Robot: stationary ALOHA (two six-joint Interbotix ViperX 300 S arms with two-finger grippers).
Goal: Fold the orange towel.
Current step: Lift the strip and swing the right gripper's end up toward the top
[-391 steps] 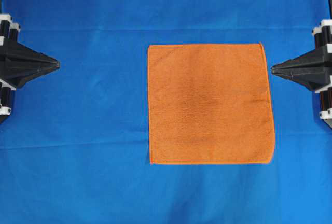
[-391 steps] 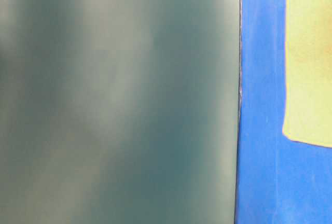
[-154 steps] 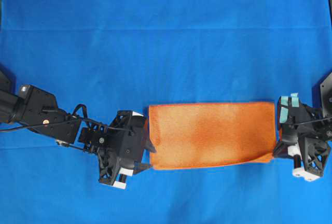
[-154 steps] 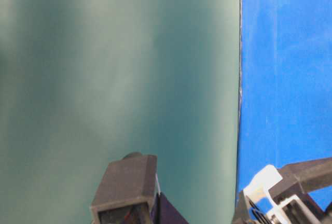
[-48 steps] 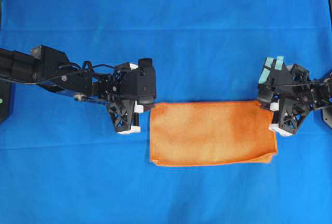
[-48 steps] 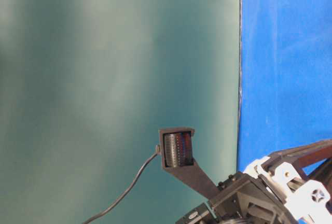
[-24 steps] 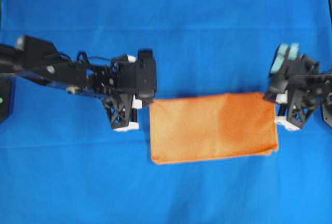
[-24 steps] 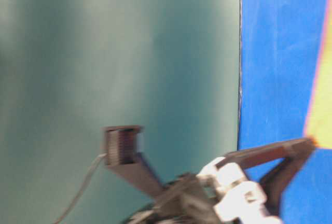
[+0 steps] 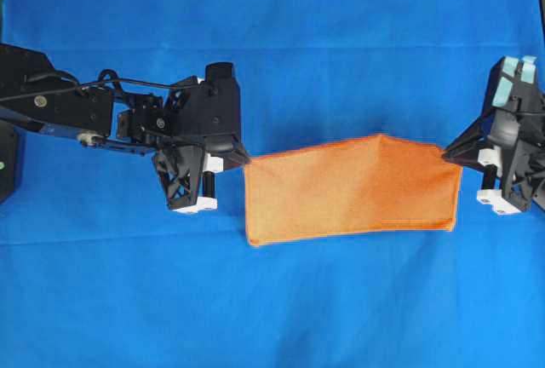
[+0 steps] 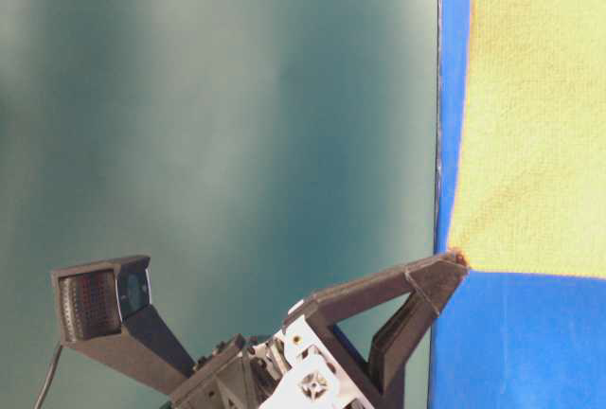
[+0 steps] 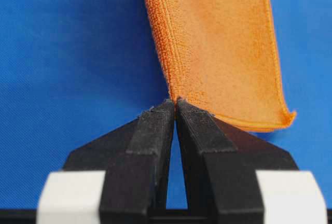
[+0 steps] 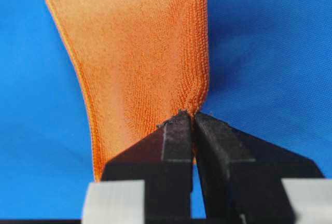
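The left hand (image 9: 243, 160) is pinching the near corner of the orange towel (image 9: 353, 189), its two black fingers (image 11: 150, 130) pressed together on the folded edge, as the left wrist view is showing. The right hand (image 9: 450, 153) is doing the same at the opposite corner, its fingers (image 12: 176, 136) squeezed tight on the cloth just beyond their tips.

The towel is hanging between the two hands, doubled over into a long band. Its upper edge is running from one hand's tips to the other's and is peaking nearer the right hand, while the lower edge is drooping below both hands toward the bench (image 9: 281, 36), which is covered in blue cloth. From each wrist view the towel is stretching straight away from the fingertips, with the hemmed edges trailing to one side.

In the table-level view the towel (image 10: 530, 115) is looking washed-out yellow, and one hand (image 10: 456, 259) is gripping its lower corner right at the fingertips.
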